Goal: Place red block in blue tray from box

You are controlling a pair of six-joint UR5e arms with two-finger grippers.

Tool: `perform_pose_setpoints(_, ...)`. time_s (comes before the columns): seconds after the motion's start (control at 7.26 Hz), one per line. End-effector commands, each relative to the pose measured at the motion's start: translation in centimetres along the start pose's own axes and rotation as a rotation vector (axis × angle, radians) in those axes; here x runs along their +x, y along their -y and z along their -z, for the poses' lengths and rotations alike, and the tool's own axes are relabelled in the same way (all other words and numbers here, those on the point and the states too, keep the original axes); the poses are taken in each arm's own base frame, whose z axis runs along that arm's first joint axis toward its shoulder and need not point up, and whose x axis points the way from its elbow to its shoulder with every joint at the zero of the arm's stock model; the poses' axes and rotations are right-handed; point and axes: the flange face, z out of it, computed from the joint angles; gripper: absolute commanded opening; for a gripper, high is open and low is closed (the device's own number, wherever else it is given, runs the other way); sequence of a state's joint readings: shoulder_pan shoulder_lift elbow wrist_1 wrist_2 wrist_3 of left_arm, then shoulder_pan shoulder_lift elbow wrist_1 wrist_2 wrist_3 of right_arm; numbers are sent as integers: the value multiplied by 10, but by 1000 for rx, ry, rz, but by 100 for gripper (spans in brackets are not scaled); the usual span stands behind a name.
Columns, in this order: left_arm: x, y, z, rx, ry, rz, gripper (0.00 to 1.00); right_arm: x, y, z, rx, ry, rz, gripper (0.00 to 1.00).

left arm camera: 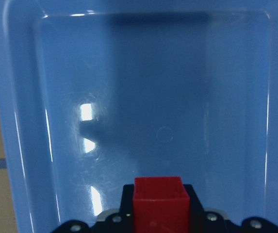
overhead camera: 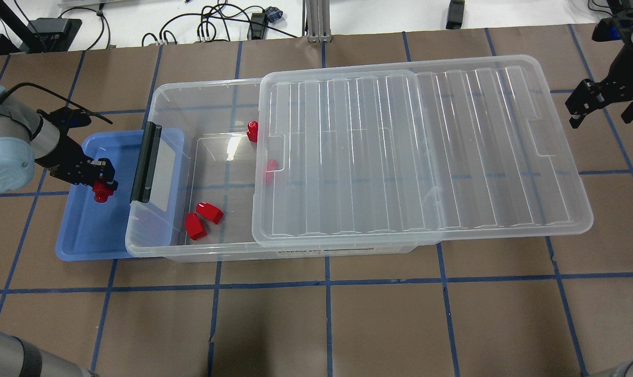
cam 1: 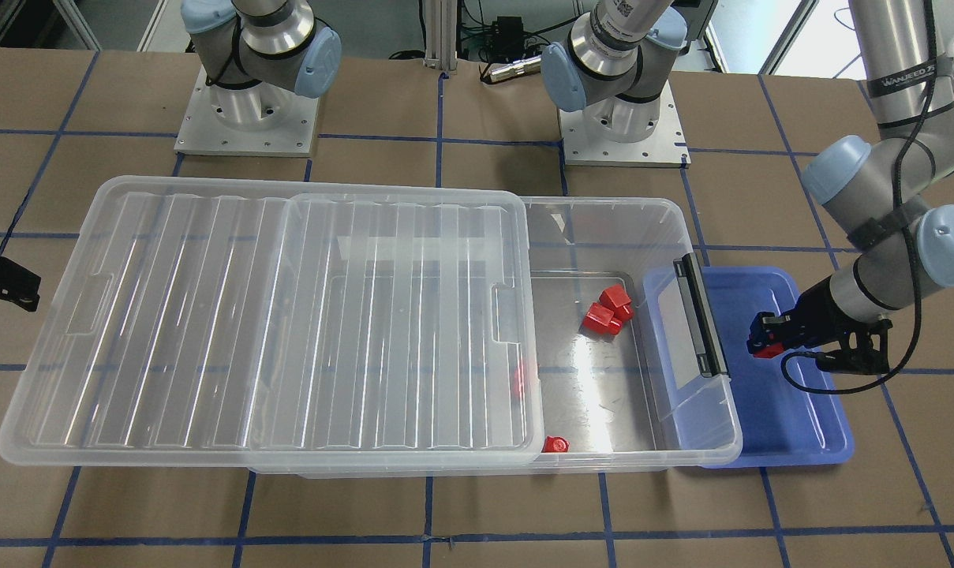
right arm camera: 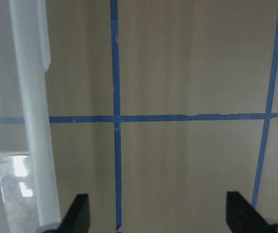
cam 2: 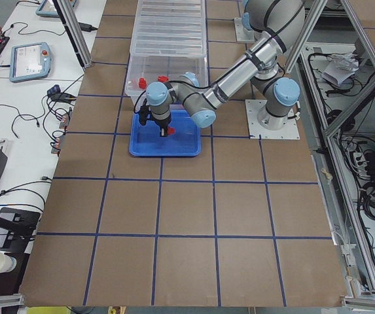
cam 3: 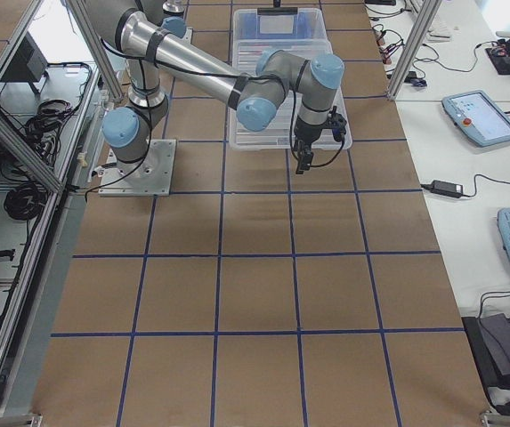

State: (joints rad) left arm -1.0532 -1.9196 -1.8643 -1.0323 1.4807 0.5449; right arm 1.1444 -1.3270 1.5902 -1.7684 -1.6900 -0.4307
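My left gripper [overhead camera: 102, 184] is shut on the red block [overhead camera: 102, 192] and holds it above the blue tray [overhead camera: 86, 235]. It shows in the front view [cam 1: 763, 341] over the tray [cam 1: 800, 426], and in the left wrist view the block [left arm camera: 158, 204] sits between the jaws above the tray floor [left arm camera: 158, 97]. The box [overhead camera: 211, 246] lies beside the tray, its ribbed lid [overhead camera: 421, 152] slid aside, its black latch bar [overhead camera: 145, 162] toward the tray. My right gripper [overhead camera: 601, 112] is open and empty beyond the lid's far end; its fingertips [right arm camera: 78, 213] hang over bare table.
Two loose red pieces [overhead camera: 203, 220] lie in the open part of the box. Another [overhead camera: 252, 131] sits by the far wall, and one [overhead camera: 270, 167] shows through the lid's edge. The lid overhangs the box toward my right arm.
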Motion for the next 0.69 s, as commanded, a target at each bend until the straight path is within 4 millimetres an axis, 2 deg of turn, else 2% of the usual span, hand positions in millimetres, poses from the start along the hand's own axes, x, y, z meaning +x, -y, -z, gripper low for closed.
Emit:
perform_pose_setpoints(0.0,11,2,17,30,29,24,100,-4,-2,-11,-19,15,1,100)
perform_pose_setpoints(0.14,26,6,36,16,92,1,100,-5,-3,-13,-24,22,2,100)
perform_pose_setpoints(0.28,53,8,66,-11,146,-44,100,-7,-3,-15,-27,29,6,100)
perform_pose_setpoints(0.41,80,9,109,-17,163,-43,100,-10,-3,-15,-27,28,10,100)
perform_pose_setpoints(0.55,115,8,161,-31,160,-62,100,-12,-4,-14,-28,30,11,100)
